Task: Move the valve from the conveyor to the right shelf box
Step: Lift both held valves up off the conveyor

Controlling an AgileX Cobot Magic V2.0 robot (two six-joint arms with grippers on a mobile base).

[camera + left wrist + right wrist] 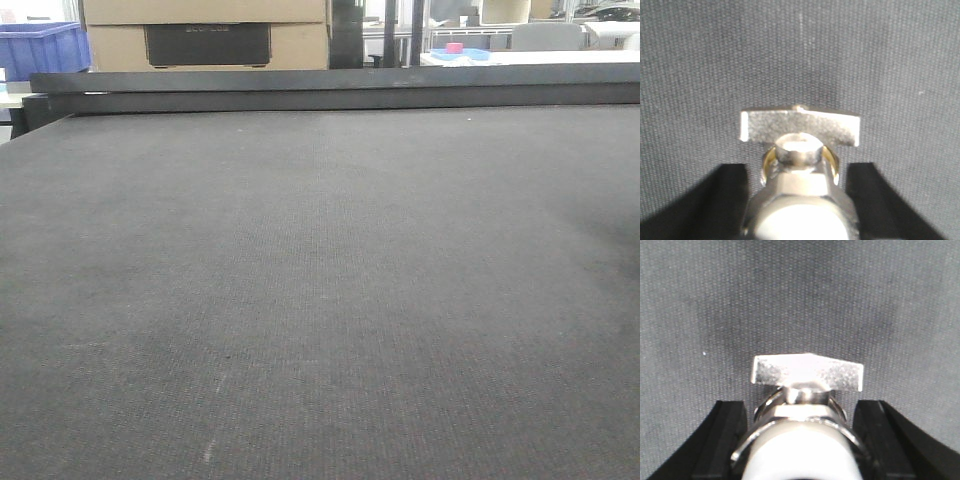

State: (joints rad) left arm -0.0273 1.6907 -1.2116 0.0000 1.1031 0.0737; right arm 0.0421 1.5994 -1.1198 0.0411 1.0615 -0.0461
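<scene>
Across the front view, the conveyor (pixel 320 300) fills most of the field as a dark grey woven belt, bounded at its far edge by a black rail (pixel 330 88). Behind the rail stand cardboard boxes (pixel 205 30) and, at far left, a blue crate (pixel 40 48). In the left wrist view, the left gripper (pixel 797 169) is clamped on the left valve (pixel 800 192), its black fingers (pixel 732 200) pressed to either side of the metal body. The right gripper (pixel 800 406) grips the right valve (pixel 800 440) likewise. Each valve points away from its camera, with its flat silver T-handle (pixel 800 127) crosswise against the belt's weave. Neither arm appears in the front view.
</scene>
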